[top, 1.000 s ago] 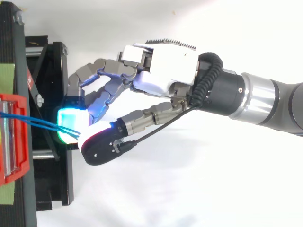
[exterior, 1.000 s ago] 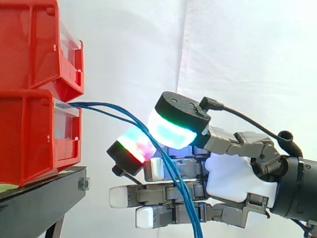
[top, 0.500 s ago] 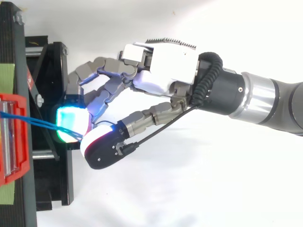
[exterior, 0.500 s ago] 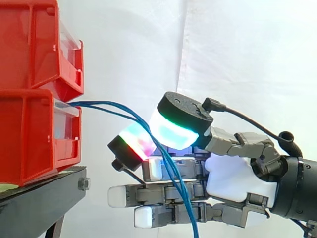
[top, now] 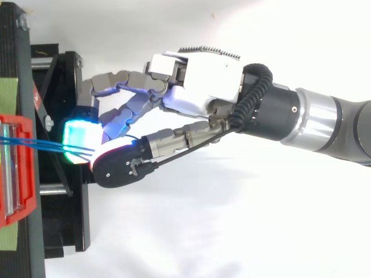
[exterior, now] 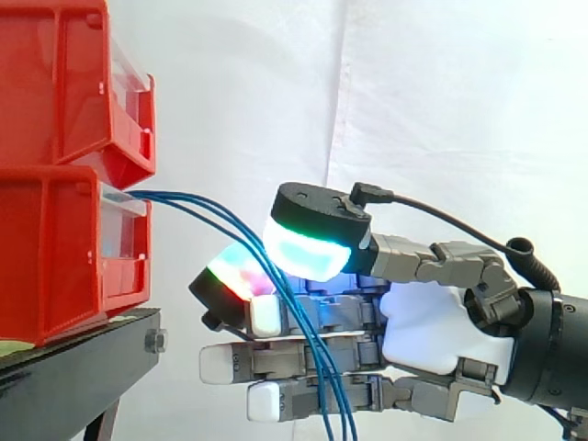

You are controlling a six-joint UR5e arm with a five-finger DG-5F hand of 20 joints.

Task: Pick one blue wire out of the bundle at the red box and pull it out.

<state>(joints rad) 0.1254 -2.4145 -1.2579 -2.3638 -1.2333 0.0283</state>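
Several thin blue wires (exterior: 197,204) leave the clear front of the lower red box (exterior: 55,248) and curve down to the right. My hand (exterior: 432,331) reaches in from the right. Its thumb pad (exterior: 308,248) glows green and cyan, and a finger pad (exterior: 230,276) glowing red and green sits just below it. The wires pass between these two pads and hang down in front of the straight lower fingers. From above, the blue wires (top: 35,143) run from the box into the narrow gap between the cyan pad (top: 80,138) and the thumb of my hand (top: 203,75).
A second red bin (exterior: 64,83) is stacked on the lower one. Both rest on a black stand (exterior: 73,377) at the left. A white curtain hangs behind, and the stand's black frame (top: 64,220) lies under the fingertips.
The hand has shifted left toward the box. The thumb has swung down and closer to the finger pad, narrowing the gap round the wires, which now hang further left.
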